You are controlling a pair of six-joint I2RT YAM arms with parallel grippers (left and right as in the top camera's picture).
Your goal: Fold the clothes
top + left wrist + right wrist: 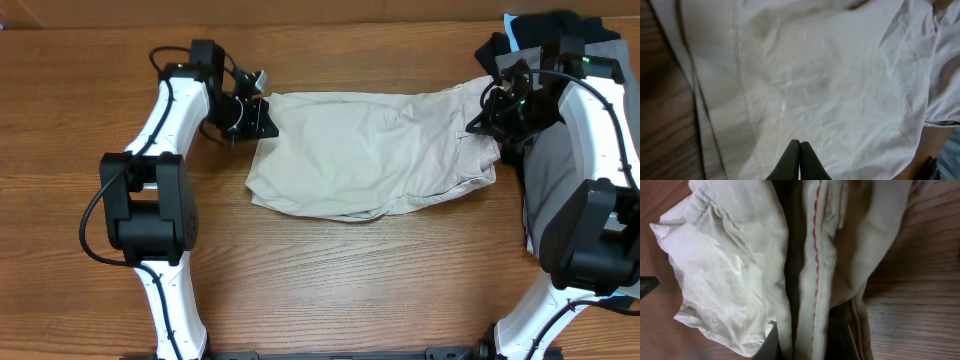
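Centre frame on the bench [300, 290], the shorts [370, 150] lie spread. My right gripper [492, 112] jaws grasp the waistband, and my left gripper [252, 112] jaws are shut and empty above the left hem. I'd lift both ends evenly and keep the cloth taut.

Brown wood-grain table [330, 280] with two spare garments heaped by the right jaws.
The flat grey fabric garment [546, 190] lies on the tabletop just outward of the right jaws and runs from there toward the table's near edge. The crumpled black garment with light-blue trim [545, 25] is bunched just beyond those jaws, at the far corner, its blue edge showing on the side nearest them; the two garments seem to meet behind the jaws, though the join is hidden. Both lie well apart from the left jaws. Bare planks show left of the left jaws [660, 125] and right of the right jaws [920, 305], the grain running crosswise in both wrist views.
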